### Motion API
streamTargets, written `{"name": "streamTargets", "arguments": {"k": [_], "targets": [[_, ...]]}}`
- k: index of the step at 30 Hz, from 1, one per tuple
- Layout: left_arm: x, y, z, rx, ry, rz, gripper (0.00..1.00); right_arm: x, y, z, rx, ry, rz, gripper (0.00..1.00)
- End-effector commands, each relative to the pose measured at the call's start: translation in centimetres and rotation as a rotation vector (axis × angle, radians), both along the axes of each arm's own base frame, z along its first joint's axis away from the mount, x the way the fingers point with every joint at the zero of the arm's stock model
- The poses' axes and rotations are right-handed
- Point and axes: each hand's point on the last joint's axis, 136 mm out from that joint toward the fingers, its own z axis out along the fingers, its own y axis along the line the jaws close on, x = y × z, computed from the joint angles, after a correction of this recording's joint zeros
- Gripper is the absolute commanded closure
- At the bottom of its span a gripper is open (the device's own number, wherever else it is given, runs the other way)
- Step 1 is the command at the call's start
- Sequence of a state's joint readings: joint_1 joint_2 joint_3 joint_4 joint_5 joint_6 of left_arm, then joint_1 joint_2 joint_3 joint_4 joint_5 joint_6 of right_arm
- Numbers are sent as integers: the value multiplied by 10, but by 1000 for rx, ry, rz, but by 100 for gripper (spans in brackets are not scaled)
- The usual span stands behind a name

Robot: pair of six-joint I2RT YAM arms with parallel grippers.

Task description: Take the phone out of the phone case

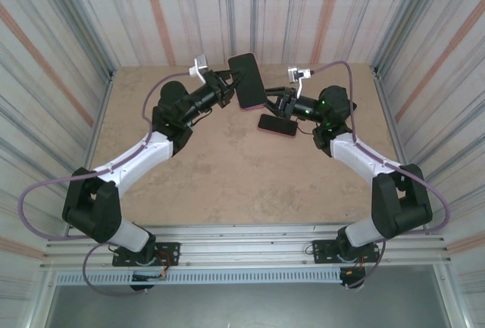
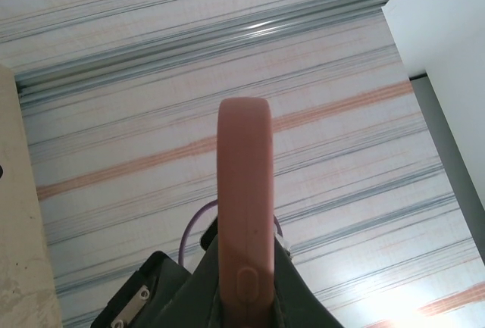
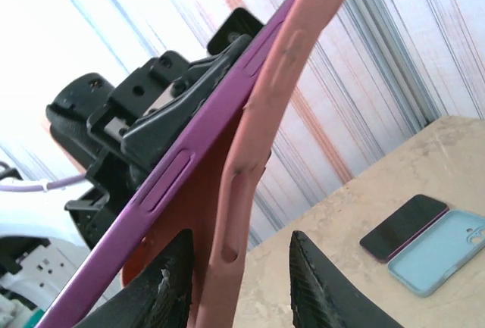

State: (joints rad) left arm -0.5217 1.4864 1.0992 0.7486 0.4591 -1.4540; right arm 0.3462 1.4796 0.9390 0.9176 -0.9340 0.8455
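Note:
My left gripper (image 1: 229,89) holds a purple phone (image 1: 248,78) in a pink case up in the air, over the far middle of the table. In the left wrist view the case's pink edge (image 2: 244,192) stands upright, clamped between the shut fingers of the gripper (image 2: 246,271). The right wrist view shows the case's rim (image 3: 261,116) peeled away from the phone's purple side (image 3: 174,176). My right gripper (image 3: 241,237) straddles that loose rim. The rim lies against the left finger (image 3: 163,290), and a gap separates it from the right finger (image 3: 318,290). From above, the right gripper (image 1: 274,104) is at the phone's lower right corner.
A second dark phone (image 1: 277,125) lies flat on the table below the right gripper. In the right wrist view another phone (image 3: 402,226) rests beside an empty light blue case (image 3: 443,252). Striped walls enclose the tan table (image 1: 227,176) on three sides.

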Motion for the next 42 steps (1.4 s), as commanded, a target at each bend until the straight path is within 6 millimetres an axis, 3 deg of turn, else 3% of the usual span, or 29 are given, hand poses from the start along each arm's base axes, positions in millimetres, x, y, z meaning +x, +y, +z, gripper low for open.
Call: {"name": "streamTargets", "arguments": {"k": [1, 10, 17, 24, 32, 39, 42], "targets": [[-20, 6, 34, -33, -111, 7, 100, 10, -2, 11, 80, 88, -25, 65], [2, 23, 13, 5, -96, 184, 100, -4, 11, 2, 142, 249, 21, 68], [12, 19, 1, 1, -77, 211, 100, -12, 18, 1, 181, 340, 36, 72], [16, 11, -19, 25, -4, 170, 100, -11, 15, 3, 203, 358, 30, 88], [20, 11, -48, 59, 95, 160, 79, -9, 13, -1, 232, 406, 18, 100], [23, 5, -69, 77, 159, 133, 66, -2, 8, -17, 240, 468, -44, 100], [23, 5, -76, 95, 180, 130, 55, 2, 5, -23, 254, 500, -71, 100]]}}
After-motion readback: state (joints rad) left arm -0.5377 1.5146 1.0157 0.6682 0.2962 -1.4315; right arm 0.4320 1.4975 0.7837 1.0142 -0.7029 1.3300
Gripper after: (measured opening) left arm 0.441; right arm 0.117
